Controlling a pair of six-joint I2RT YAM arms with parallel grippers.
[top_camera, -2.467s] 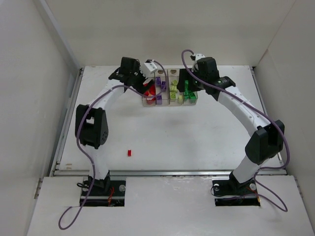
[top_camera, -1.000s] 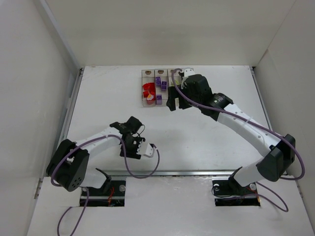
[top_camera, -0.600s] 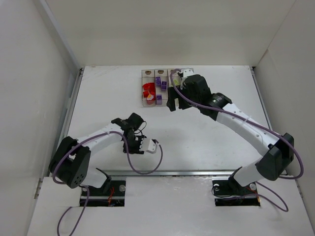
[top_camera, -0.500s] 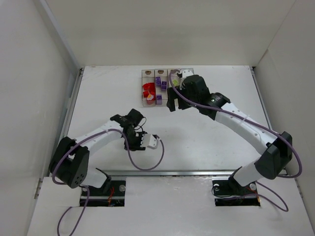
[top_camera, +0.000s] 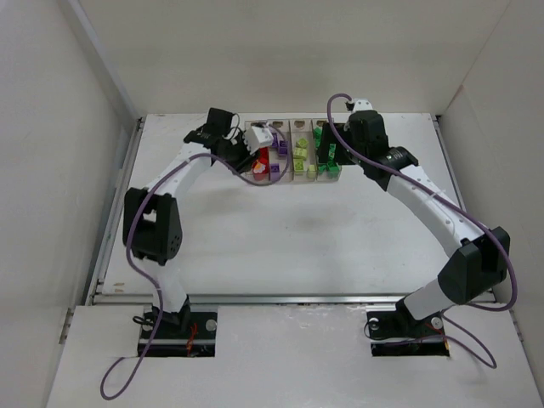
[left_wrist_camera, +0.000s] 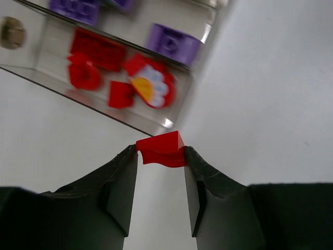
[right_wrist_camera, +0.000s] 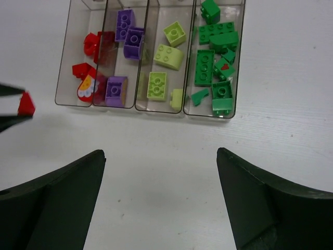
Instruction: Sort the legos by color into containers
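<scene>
My left gripper (left_wrist_camera: 161, 152) is shut on a small red lego (left_wrist_camera: 165, 145), pinched between its two fingertips. It hangs just outside the near end of the leftmost of the containers (left_wrist_camera: 62, 78), which holds red legos (left_wrist_camera: 99, 49). In the right wrist view the four clear containers (right_wrist_camera: 156, 111) hold red (right_wrist_camera: 92, 42), purple (right_wrist_camera: 125, 23), yellow-green (right_wrist_camera: 167, 56) and green legos (right_wrist_camera: 204, 67), one color each. The held red lego (right_wrist_camera: 25, 104) shows at that view's left edge. My right gripper (right_wrist_camera: 161, 152) stands wide open above the bare table before the containers, holding nothing.
The containers (top_camera: 299, 179) sit at the back middle of the white table (top_camera: 280, 238). Both arms reach toward them, the left gripper (top_camera: 246, 161) at their left end, the right gripper (top_camera: 330, 151) near the green end. White walls (top_camera: 76, 127) enclose the table on three sides.
My left arm has swung from the table's near side up to the containers, carrying the red lego. The right arm has drawn back to the right, uncovering the yellow-green and green bins.
</scene>
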